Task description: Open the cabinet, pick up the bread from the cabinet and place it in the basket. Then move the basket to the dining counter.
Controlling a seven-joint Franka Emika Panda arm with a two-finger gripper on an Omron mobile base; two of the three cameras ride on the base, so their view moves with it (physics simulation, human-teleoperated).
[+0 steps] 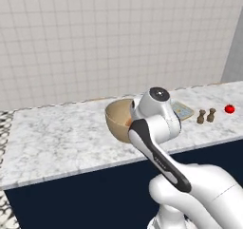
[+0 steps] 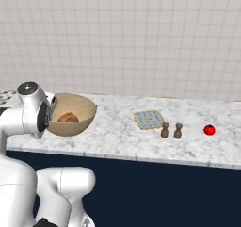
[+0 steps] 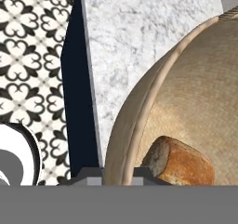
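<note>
Basket (image 2: 70, 115) sits over the marble bench (image 2: 117, 136), near its front edge, with the bread (image 2: 68, 117) lying inside. The gripper (image 3: 118, 174) is closed narrow on the basket rim, one finger either side; its tips are cut off at the hand view's lower edge. From the left base view the arm hides most of the basket. Contact between basket and bench cannot be determined.
</note>
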